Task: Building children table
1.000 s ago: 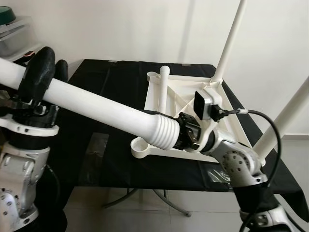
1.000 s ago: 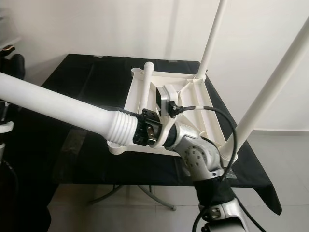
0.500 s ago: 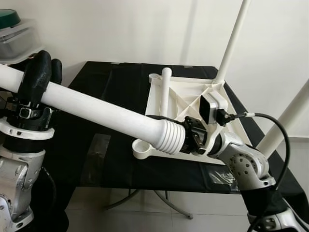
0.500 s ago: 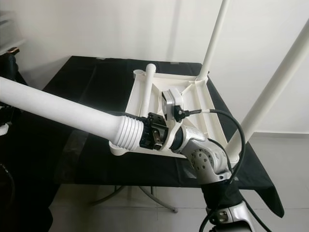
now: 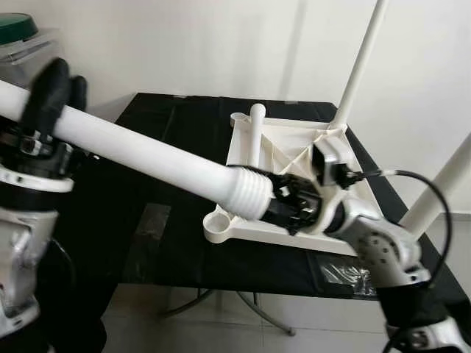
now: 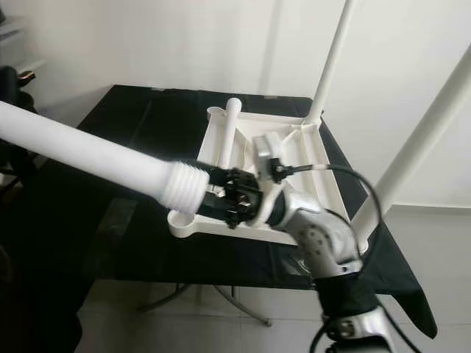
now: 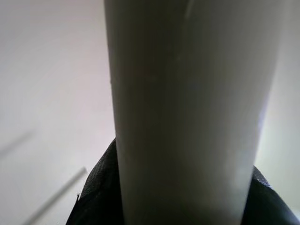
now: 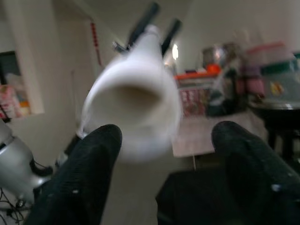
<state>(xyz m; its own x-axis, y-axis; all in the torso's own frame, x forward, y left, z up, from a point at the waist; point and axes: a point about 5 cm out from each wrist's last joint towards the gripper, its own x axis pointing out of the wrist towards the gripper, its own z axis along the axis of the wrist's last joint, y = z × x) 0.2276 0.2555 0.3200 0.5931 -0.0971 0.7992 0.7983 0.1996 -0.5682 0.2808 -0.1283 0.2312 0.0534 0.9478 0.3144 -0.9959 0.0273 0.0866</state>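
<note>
Holding a loose white leg [image 5: 147,151] slantwise over the black-clothed table [image 5: 158,147], presumably to bring its ribbed end to the empty near-left socket [image 5: 218,224].

Eye views: left gripper [image 5: 50,92] clamped around the leg's plain far-left end. Right gripper [image 5: 291,206] at the ribbed collar, just above the upturned top [image 5: 283,151]; its grip not readable here. Top: white moulded plastic, ribbed underside, lying right of centre on the cloth. Two legs stand upright at right corners; a loose one lies across the left part.

Left wrist view: smooth matte tube between black fingers [image 7: 93,197], held fast.

Right wrist view: fingers [image 8: 89,159] parted, flanking the blurred hollow end, contact uncertain.
</note>
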